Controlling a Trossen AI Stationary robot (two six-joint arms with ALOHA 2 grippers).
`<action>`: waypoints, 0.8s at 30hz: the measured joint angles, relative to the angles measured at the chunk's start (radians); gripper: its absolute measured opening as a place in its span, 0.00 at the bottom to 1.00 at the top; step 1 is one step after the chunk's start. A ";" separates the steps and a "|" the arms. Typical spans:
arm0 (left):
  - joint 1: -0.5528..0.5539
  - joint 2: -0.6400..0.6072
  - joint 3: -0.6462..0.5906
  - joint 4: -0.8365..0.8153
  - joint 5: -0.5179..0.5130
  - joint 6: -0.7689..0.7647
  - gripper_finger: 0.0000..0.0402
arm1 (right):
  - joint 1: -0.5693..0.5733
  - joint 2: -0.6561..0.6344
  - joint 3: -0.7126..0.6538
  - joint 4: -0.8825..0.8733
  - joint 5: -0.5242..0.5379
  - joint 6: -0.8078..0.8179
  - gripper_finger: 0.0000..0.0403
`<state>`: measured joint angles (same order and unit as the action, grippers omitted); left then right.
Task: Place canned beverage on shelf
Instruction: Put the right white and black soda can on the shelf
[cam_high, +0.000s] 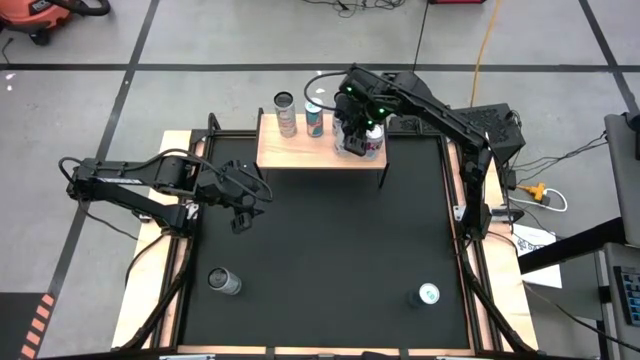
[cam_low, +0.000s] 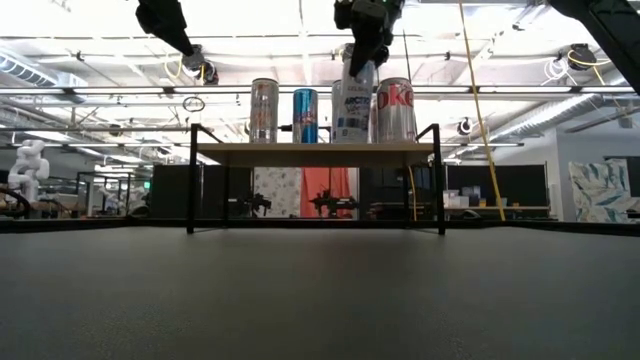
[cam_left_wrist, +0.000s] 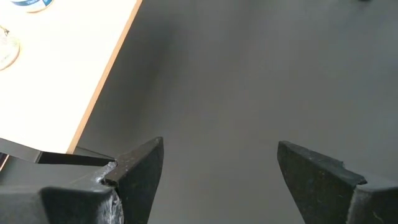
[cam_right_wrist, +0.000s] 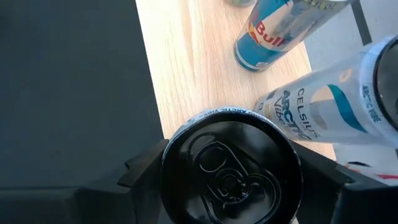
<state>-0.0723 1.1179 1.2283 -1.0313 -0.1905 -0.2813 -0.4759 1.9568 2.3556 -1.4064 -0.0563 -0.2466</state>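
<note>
The shelf (cam_high: 300, 152), a light-wood board on thin black legs, stands at the table's far side. On it stand a silver can (cam_low: 264, 110), a blue can (cam_low: 305, 115), a white can (cam_low: 352, 105) and a silver-and-red can (cam_low: 396, 110). My right gripper (cam_high: 352, 135) reaches down over the shelf, shut on a white black-lidded canned beverage (cam_right_wrist: 230, 168). Beside this one stands another white can (cam_right_wrist: 323, 106). My left gripper (cam_left_wrist: 217, 168) hangs open and empty above the mat, near the shelf's left near corner (cam_high: 240, 215). My right gripper pinches the canned beverage by its upper wall, just under the rim (cam_right_wrist: 166, 149), one finger on each side. The fingers slant down onto it from the table's right. The can stands upright with its base on the shelf board (cam_right_wrist: 186, 62), near the board's near edge.
Two more cans stand on the black mat near the table's front, one at the left (cam_high: 224, 282) and one at the right (cam_high: 428, 295). The mat between them and the shelf is bare. Wooden strips (cam_high: 150, 290) run along the table's sides.
</note>
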 joint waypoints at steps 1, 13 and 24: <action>0.000 0.000 0.000 0.000 0.000 0.000 0.79 | 0.000 0.000 -0.001 0.004 0.000 -0.007 0.62; 0.000 0.000 0.000 0.000 0.000 0.000 0.79 | 0.000 0.000 -0.001 0.015 0.003 -0.028 0.62; 0.000 0.000 0.000 0.000 0.000 0.000 0.79 | 0.000 -0.001 -0.001 0.011 0.003 -0.027 0.62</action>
<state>-0.0723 1.1179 1.2282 -1.0313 -0.1909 -0.2813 -0.4759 1.9556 2.3550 -1.3956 -0.0536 -0.2737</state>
